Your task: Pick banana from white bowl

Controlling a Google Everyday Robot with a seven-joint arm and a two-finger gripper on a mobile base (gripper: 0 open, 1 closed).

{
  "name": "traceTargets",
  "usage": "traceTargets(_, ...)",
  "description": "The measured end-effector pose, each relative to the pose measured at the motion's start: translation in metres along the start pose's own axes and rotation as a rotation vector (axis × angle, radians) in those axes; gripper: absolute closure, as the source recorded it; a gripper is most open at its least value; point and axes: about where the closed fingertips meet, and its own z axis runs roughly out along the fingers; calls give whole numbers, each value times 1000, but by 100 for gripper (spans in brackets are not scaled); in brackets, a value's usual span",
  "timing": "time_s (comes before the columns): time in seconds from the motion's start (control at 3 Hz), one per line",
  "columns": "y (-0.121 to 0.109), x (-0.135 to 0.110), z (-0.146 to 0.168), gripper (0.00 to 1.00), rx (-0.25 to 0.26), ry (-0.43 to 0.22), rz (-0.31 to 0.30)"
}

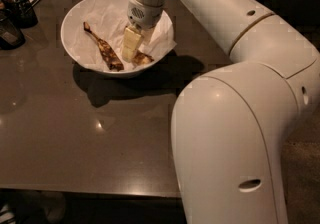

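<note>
The banana (144, 58) is seen in the white bowl (66, 37), with most of its pale length showing; only the top is covered by the gripper (128, 57). The gripper is lowered into the bowl from above and set on or just against the banana, though contact cannot be confirmed, and it cannot be told whether the gripper is spread or closed. A longer, darker banana (103, 48) is laid slantwise to the left, apart from the gripper. Both fruits are bedded on crumpled white paper (159, 32), which is draped over the bowl's right rim. The bowl is placed toward the far end of a dark brown table (75, 138). The white arm (215, 3) is arched over the table from the right. Dark containers (14, 20) are stood at the table's far left corner.
</note>
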Motion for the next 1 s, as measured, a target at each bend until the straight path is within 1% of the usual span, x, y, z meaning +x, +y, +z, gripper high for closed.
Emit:
traceTargets(0.33, 4, -1, 7, 44, -15, 22, 26)
traceTargets(0.67, 6, -2, 15, 43, -32, 38, 39)
traceTargets(1.0, 6, -2, 19, 41, -39, 42, 41)
